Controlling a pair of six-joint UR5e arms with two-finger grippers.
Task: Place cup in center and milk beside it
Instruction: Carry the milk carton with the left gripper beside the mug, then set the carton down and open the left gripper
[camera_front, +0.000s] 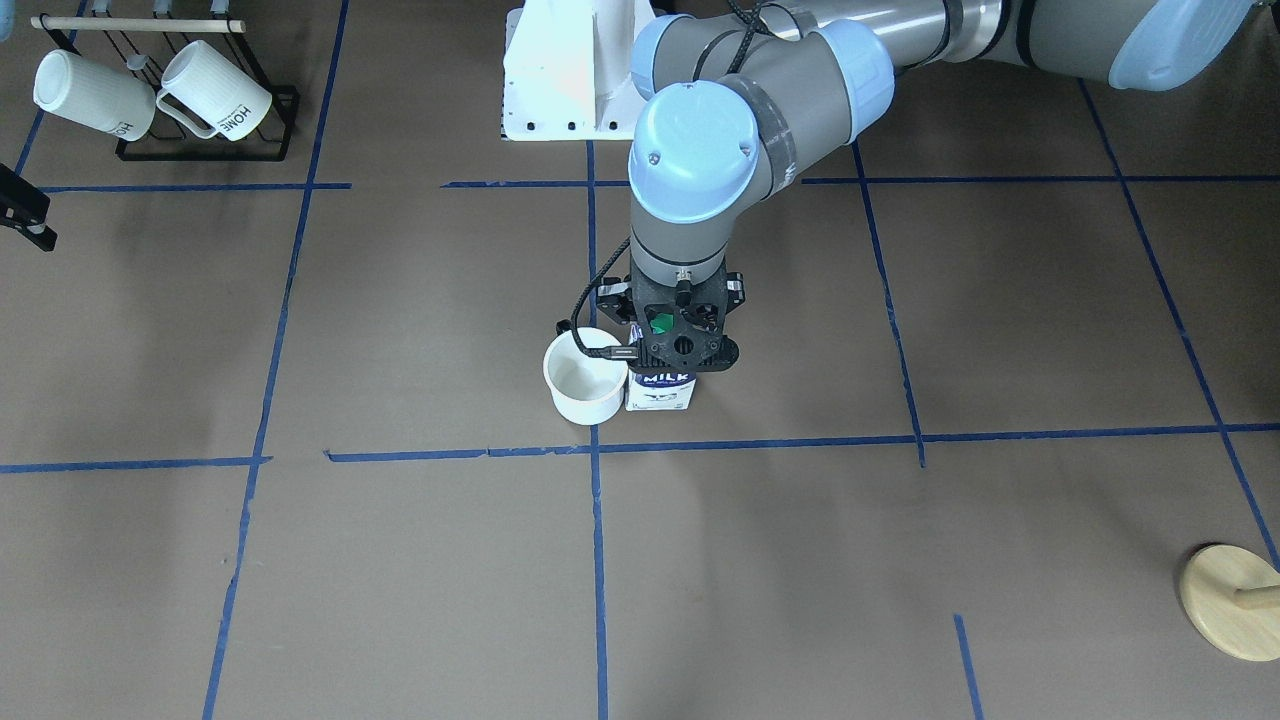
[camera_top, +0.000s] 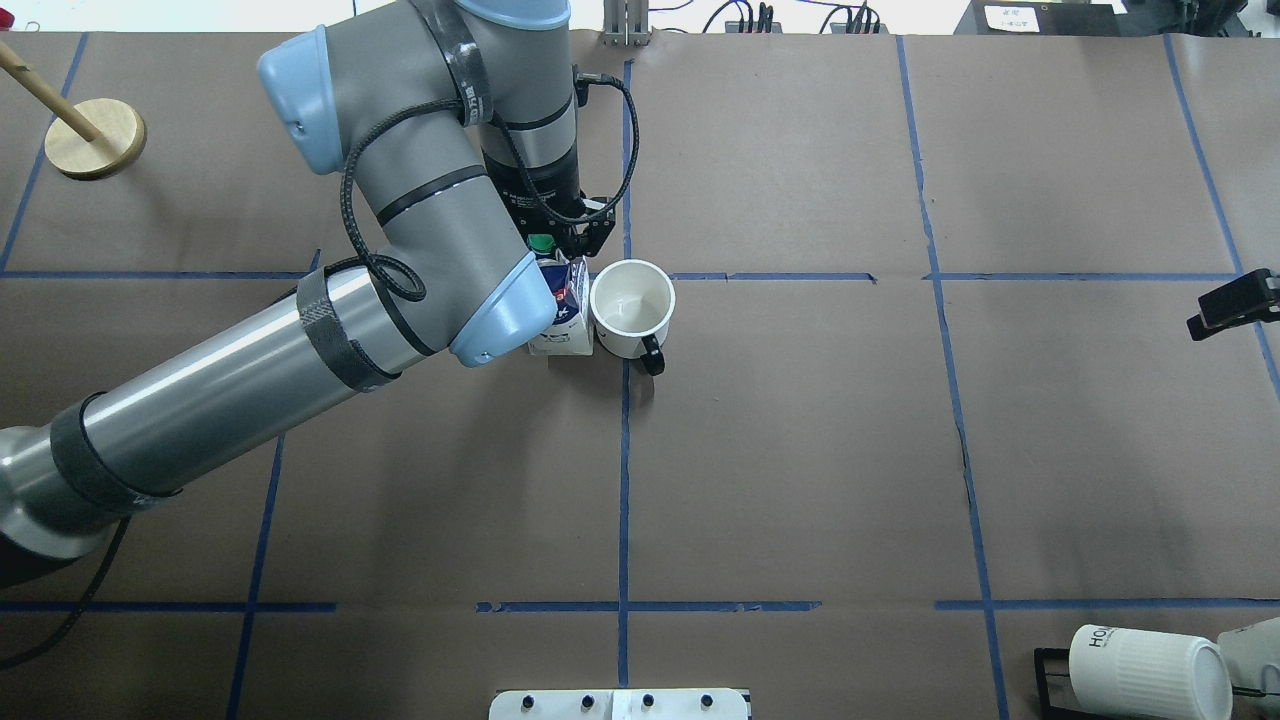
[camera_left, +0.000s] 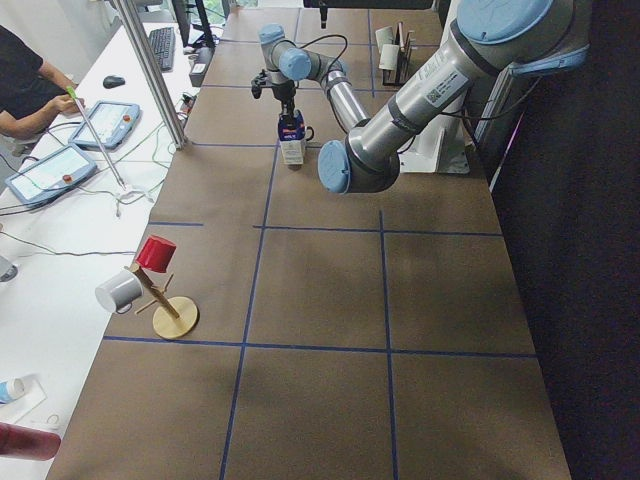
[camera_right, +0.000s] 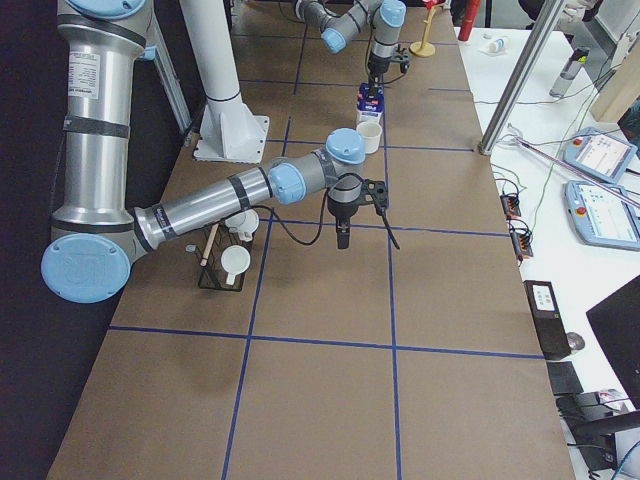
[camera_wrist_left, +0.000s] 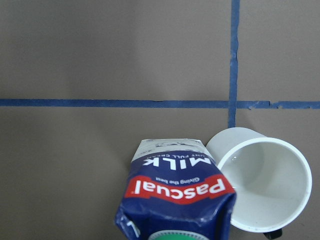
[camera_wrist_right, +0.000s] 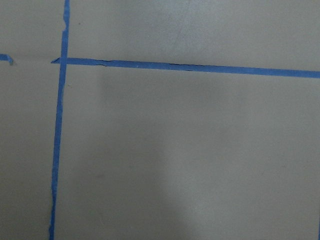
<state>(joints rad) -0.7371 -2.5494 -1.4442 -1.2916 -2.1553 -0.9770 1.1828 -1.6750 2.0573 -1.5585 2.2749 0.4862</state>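
In the front-facing view the left gripper (camera_front: 682, 345) hangs straight down over the milk (camera_front: 660, 392). Its black mount hides the carton's top except the green cap (camera_front: 660, 322), and the carton's base sits flat on the brown surface (camera_front: 1000, 320). The cup (camera_front: 585, 378) stands upright just beside it, a little to the robot's side of the center (camera_front: 596, 450). The right gripper (camera_front: 25, 210) is a dark shape at the frame's edge, well apart.

From overhead, the cup straddles 1 tape line (camera_top: 624, 480) just short of the crossing, handle toward the robot. The milk is on its left-arm side, touching or nearly so. The claw reaches the gable, but the wrist hides whether it pinches or stands free, so I cannot tell.

The 2 side views show the carton upright under the left arm, and the right arm hanging elsewhere, probably so as not to crowd the work.

The left wrist view shows the carton top and the empty cup mouth, but no fingertips. The right wrist view shows only tape and paper. That claw's opening cannot be told, and nothing shows in it.

Gripping from above likely keeps the claw off the cup, letting the carton go close beside it
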